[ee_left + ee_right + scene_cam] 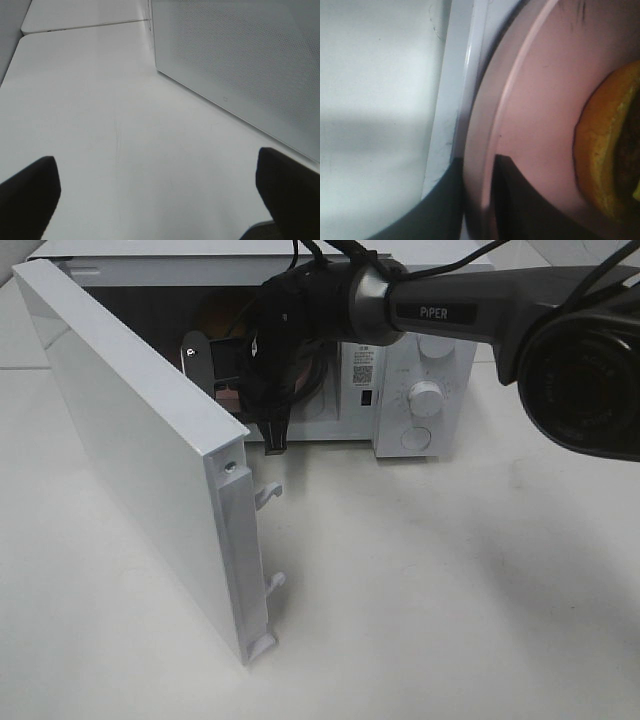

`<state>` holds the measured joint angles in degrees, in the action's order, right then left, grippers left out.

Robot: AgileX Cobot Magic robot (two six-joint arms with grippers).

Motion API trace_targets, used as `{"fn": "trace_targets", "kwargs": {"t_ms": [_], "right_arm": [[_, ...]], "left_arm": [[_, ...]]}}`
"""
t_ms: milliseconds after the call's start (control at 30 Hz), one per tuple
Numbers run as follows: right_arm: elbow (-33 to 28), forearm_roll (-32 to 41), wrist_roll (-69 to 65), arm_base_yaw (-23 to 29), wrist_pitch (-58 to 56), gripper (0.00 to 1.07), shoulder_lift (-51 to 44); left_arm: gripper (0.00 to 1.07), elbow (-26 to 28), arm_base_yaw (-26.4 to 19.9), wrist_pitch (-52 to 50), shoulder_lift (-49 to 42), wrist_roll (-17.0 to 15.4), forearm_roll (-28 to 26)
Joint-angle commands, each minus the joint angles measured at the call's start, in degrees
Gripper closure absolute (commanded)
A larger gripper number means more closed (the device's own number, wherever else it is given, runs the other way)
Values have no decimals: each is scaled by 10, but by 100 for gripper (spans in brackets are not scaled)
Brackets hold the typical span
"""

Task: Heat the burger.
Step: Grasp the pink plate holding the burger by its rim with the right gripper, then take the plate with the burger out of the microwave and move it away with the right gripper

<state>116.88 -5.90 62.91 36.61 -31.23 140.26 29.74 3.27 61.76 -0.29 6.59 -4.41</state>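
The round burger with the golden-brown bun sits on a flat pink plate. In my right wrist view I see only one edge of the burger, orange-yellow with a dark bit beside it. The plate lies at the mouth of a white box-shaped microwave oven, and the plate's rim hangs close to the oven's pale front ledge.

My right claw is nearly closed around the rim of the pink plate. One dark finger is on the outer side of the rim and the other dark finger is on the inner side, over the plate's flat part. The rim sits between them, and both fingers look to be touching it. The claw has hold of the plate, not the burger.

From the high camera I see the right arm, black and grey, reaching across into the open oven. The arm hides most of the inside, so I can only make out a bit of brown and a bit of pink there. The oven's white door stands swung wide open on the left. Three round white knobs are on the oven's front panel.

My left claw is spread wide and holds nothing. Its two black fingertips hang over the plain white table, beside the dotted white face of the door.
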Motion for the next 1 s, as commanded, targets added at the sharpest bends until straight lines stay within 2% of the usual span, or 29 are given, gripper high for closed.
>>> {"fn": "trace_targets", "kwargs": {"t_ms": [33, 300, 600, 667, 867, 1000], "right_arm": [[2, 23, 3, -5, -25, 107, -4], [-6, 7, 18, -4, -35, 107, -23], [-53, 7, 20, -4, 5, 107, -58], [-88, 7, 41, -4, 42, 107, -79], [-131, 9, 69, -4, 92, 107, -105], [-183, 22, 106, -4, 133, 107, -133]], "left_arm": [[6, -2, -1, -5, -9, -1, -5], [6, -2, -1, -5, -9, -1, -5], [6, -2, -1, -5, -9, -1, -5], [6, -2, -1, -5, -9, -1, -5], [6, -2, -1, -5, -9, -1, -5], [6, -2, -1, -5, -9, -1, -4]]}}
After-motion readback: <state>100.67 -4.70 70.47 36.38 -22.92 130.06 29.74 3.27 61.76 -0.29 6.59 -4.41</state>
